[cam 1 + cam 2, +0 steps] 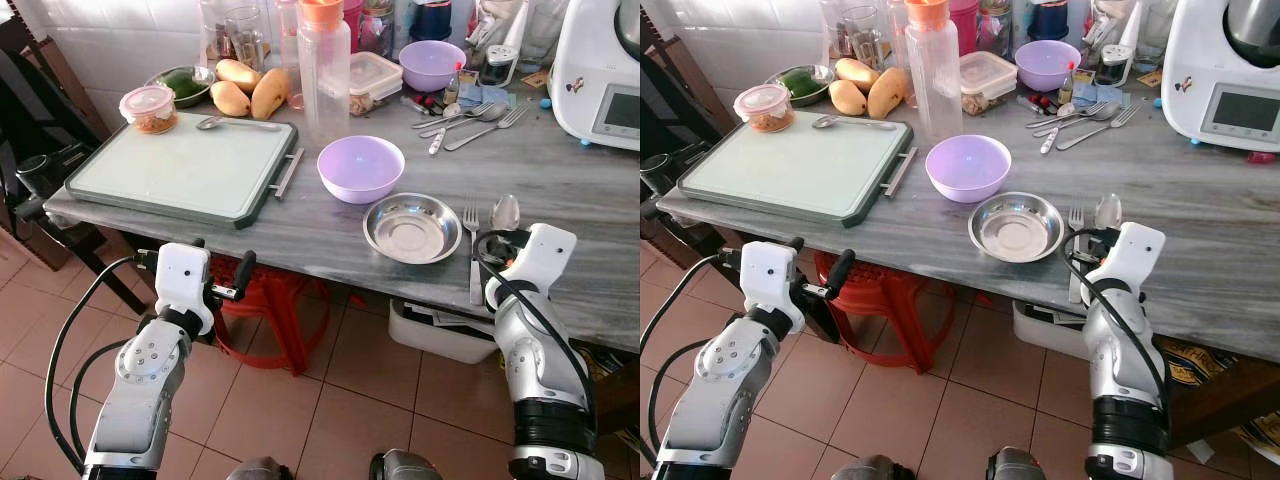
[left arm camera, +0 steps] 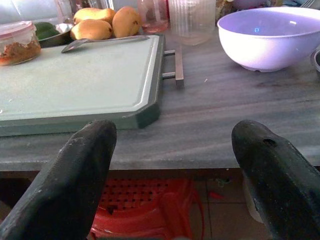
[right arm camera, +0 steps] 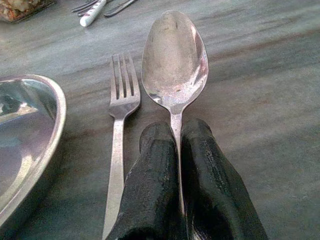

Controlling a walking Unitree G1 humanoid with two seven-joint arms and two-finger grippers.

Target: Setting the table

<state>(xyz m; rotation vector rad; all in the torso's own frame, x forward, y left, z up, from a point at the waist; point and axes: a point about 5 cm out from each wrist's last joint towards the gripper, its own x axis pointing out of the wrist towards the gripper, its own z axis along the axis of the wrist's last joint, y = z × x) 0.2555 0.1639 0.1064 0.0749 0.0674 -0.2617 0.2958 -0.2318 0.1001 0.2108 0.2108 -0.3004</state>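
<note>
Spoon (image 3: 174,60) is lying on the grey table (image 1: 560,190), just right of the fork (image 3: 121,100), with its bowl pointing away from the robot. Right gripper (image 3: 176,137) is clamping the spoon's handle, its two black fingers pressed together on either side of the thin stem. Fork is lying parallel to the spoon, between it and the steel plate (image 1: 412,227), which is sitting near the table's front edge. Behind the plate, a lilac bowl (image 1: 360,167) is standing just right of the green board (image 1: 185,165). A second spoon (image 1: 236,123) is resting on the board's far edge, with a lidded tub (image 1: 149,108) at the board's far left corner and mangoes (image 1: 250,88) just beyond. A clear bottle (image 1: 323,70) with an orange cap is standing upright behind the bowl. More cutlery (image 1: 470,118) is lying further back, near a white appliance (image 1: 600,70).

Left gripper (image 2: 175,145) is hovering above and in front of the table edge, facing the board, its fingers (image 2: 80,170) spread wide apart and holding nothing. A red stool (image 1: 265,300) is standing on the tiled floor under the table.
</note>
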